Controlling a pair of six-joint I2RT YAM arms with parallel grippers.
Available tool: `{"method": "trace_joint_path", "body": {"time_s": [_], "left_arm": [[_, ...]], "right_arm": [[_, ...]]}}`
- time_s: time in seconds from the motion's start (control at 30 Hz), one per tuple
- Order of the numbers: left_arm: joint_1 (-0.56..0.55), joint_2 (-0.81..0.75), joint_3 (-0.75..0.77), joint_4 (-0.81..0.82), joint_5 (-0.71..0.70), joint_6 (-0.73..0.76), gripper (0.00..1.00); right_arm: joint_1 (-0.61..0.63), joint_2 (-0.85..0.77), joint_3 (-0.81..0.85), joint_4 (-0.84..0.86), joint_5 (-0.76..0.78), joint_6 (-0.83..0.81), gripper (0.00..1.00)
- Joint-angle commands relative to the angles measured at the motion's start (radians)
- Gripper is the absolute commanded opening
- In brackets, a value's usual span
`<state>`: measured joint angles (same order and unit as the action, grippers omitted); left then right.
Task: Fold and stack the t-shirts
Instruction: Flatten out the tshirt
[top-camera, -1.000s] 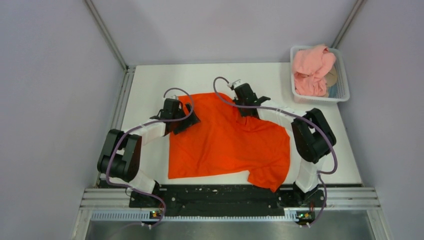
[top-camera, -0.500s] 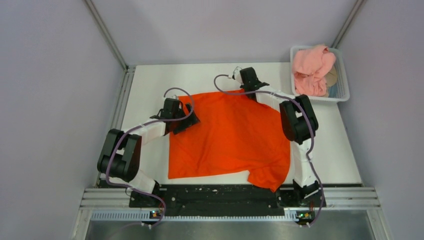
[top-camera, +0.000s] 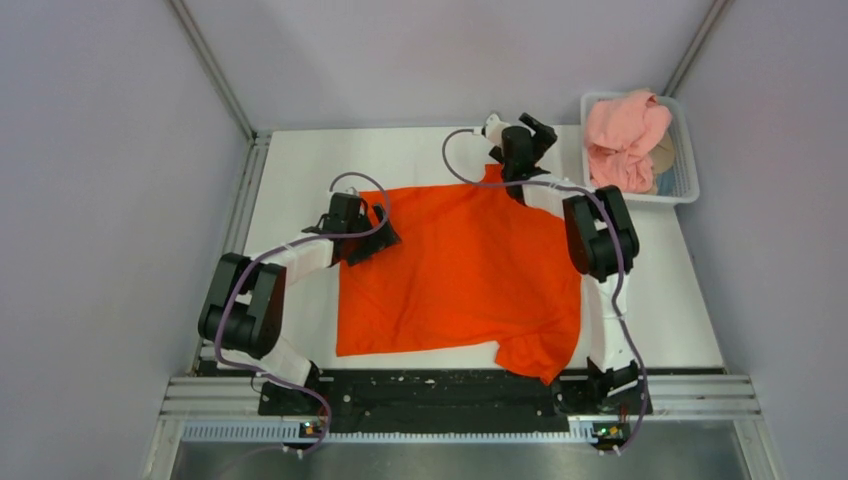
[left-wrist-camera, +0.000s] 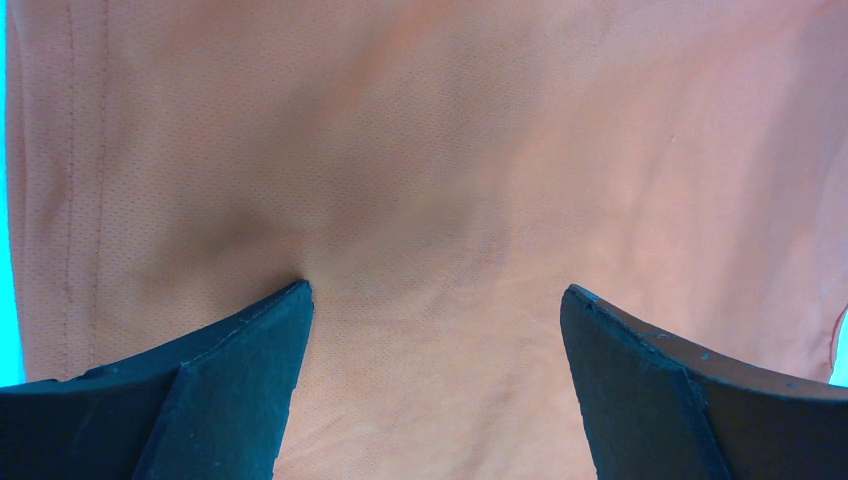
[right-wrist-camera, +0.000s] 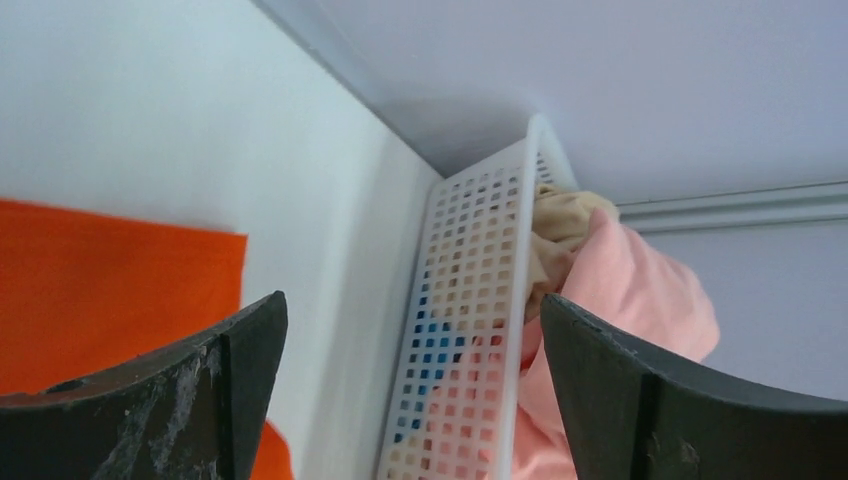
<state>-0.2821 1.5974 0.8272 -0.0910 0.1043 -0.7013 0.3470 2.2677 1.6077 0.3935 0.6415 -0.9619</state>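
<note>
**Top external read: get the orange tee flat before any fold**

Start at the left. Your left gripper (top-camera: 368, 238) sits on the far left corner of the orange-red t-shirt (top-camera: 460, 270). The left wrist view shows its fingers (left-wrist-camera: 250, 340) spread wide and resting on the cloth, not pinching it. Use it as an anchor and press lightly, because cotton this soft will drag and ripple if you slide.

The tee lies spread across the middle of the table (top-camera: 300, 160), mostly smooth. Its near right corner (top-camera: 535, 355) sticks out over the table's front edge, so I judge the step to be flattening, with folding yet to begin. Tug that corner back first.

Your right gripper (top-camera: 532, 132) hangs above the tee's far right edge, fingers apart and empty, pointing at the white mesh basket (top-camera: 640, 198). Leave the pale pink t-shirt (top-camera: 622, 135) heaped in there for now.
</note>
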Motion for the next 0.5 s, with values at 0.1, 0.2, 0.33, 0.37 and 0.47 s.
{"method": "trace_joint_path", "body": {"time_s": [0.1, 0.2, 0.33, 0.37, 0.47], "left_arm": [[0.001, 0.008, 0.01, -0.039, 0.003, 0.016, 0.99], [0.001, -0.002, 0.035, -0.042, 0.007, 0.013, 0.99], [0.001, -0.012, 0.074, -0.066, 0.003, 0.018, 0.99], [0.003, -0.012, 0.089, -0.077, -0.005, 0.021, 0.99], [0.004, 0.01, 0.134, -0.091, -0.016, 0.024, 0.99]], "right_arm": [[0.009, -0.353, -0.148, -0.264, -0.242, 0.617, 0.99], [-0.004, -0.416, -0.181, -0.472, -0.354, 0.936, 0.99], [-0.007, -0.436, -0.278, -0.556, -0.511, 1.131, 0.99], [-0.007, -0.43, -0.289, -0.57, -0.523, 1.144, 0.99], [-0.01, -0.418, -0.319, -0.608, -0.5, 1.198, 0.99]]}}
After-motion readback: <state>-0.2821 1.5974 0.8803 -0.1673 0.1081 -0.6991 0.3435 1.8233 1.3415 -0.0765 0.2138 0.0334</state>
